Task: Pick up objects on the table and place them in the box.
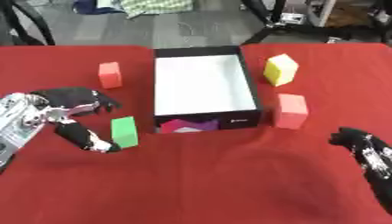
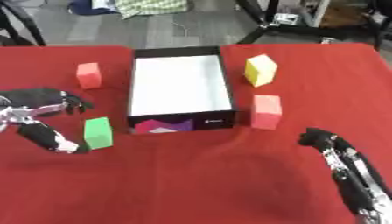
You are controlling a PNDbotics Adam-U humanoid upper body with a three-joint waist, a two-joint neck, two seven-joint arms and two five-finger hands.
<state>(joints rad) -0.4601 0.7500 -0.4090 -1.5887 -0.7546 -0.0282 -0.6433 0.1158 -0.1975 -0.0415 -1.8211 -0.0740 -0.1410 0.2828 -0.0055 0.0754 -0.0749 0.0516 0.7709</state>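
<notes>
A black box [image 1: 254,97] with a white inside stands in the middle of the red table. A green block [image 1: 124,131] stands upright left of the box's front. My left hand [image 1: 67,112] is open beside it, fingers spread above and thumb below, just left of the block and not closed on it. A red block [image 1: 110,75] stands further back on the left. A yellow block [image 1: 281,69] and a pink block [image 1: 292,111] stand right of the box. My right hand [image 2: 330,146] lies low at the right, with nothing in it.
The red cloth [image 1: 214,183] covers the table, with wide bare room in front. Beyond the far edge lie grey floor, black stand legs [image 1: 264,17] and some cloth.
</notes>
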